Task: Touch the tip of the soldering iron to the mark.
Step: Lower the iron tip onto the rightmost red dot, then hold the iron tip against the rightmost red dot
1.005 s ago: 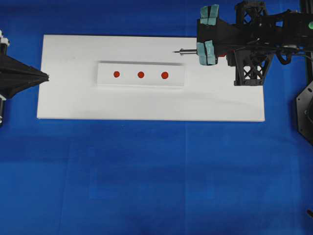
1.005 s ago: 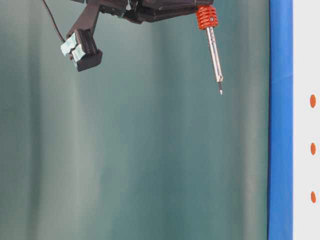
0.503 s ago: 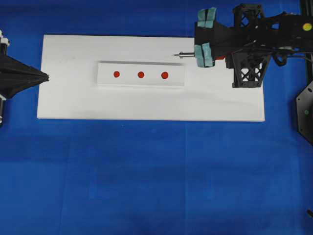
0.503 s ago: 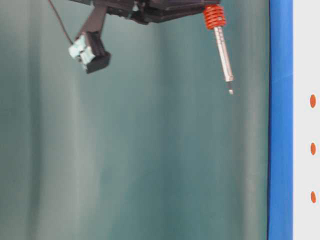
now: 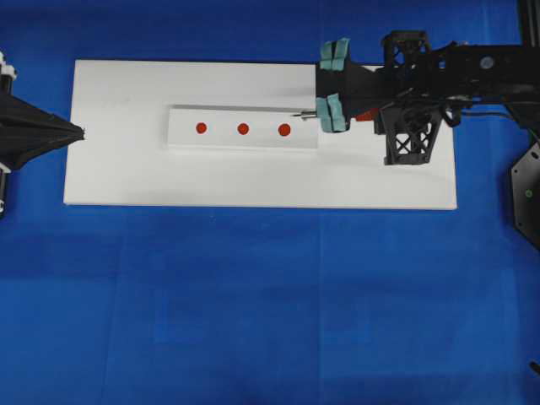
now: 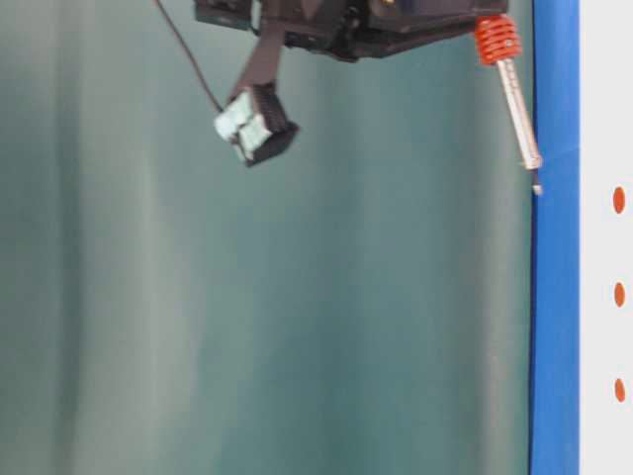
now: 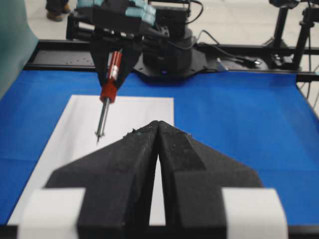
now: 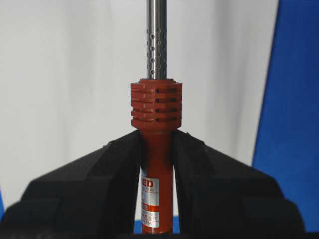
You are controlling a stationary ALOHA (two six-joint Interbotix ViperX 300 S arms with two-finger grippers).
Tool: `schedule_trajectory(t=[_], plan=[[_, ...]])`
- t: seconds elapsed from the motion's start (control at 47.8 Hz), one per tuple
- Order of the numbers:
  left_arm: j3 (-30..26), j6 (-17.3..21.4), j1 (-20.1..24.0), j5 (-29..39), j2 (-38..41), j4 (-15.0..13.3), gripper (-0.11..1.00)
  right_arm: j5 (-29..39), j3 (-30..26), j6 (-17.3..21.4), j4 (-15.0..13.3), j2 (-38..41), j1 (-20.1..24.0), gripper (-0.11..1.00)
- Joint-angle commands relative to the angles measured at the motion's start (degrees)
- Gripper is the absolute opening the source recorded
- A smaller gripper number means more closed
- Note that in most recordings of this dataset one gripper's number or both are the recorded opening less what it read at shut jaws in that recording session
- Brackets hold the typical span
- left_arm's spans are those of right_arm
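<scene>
My right gripper (image 5: 351, 116) (image 8: 156, 144) is shut on the red-orange handle of the soldering iron (image 8: 156, 107) (image 7: 110, 79) (image 6: 506, 74). The iron's shaft points left and slants down. Its tip (image 5: 294, 116) (image 6: 536, 188) (image 7: 97, 141) lies over the right end of the raised white strip (image 5: 221, 116), just right of and behind the right-hand red dot (image 5: 284, 129). The mark (image 5: 243, 129) (image 6: 619, 294), the right-hand dot, lies bare just left of and in front of the tip. At the board's left edge my left gripper (image 5: 82, 132) (image 7: 157, 123) rests shut and empty.
The strip sits on a white board (image 5: 253, 181) on the blue table. Two other red dots lie left of the mark. The right arm's black frame (image 5: 409, 135) hangs over the board's right end. The iron's black cord (image 6: 188, 59) trails behind the gripper.
My right gripper has carried the iron left and lower, bringing the tip from beyond the strip's far right corner to over its right end. The left gripper has not moved.
</scene>
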Motion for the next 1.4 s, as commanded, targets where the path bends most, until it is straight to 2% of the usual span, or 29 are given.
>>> schedule_trajectory(t=[0.0, 0.545, 1.382], plan=[[-0.62, 0.0, 0.0, -0.62, 0.26, 0.0, 0.0, -1.05, -0.26, -0.18, 0.0, 0.7, -0.09, 0.06], [-0.44, 0.18, 0.0, -0.53, 0.35, 0.0, 0.0, -3.78, -0.44, -0.35, 0.18, 6.42, -0.09, 0.06], [-0.44, 0.18, 0.0, -0.62, 0.26, 0.0, 0.0, -3.96, -0.53, -0.35, 0.18, 6.68, -0.26, 0.06]])
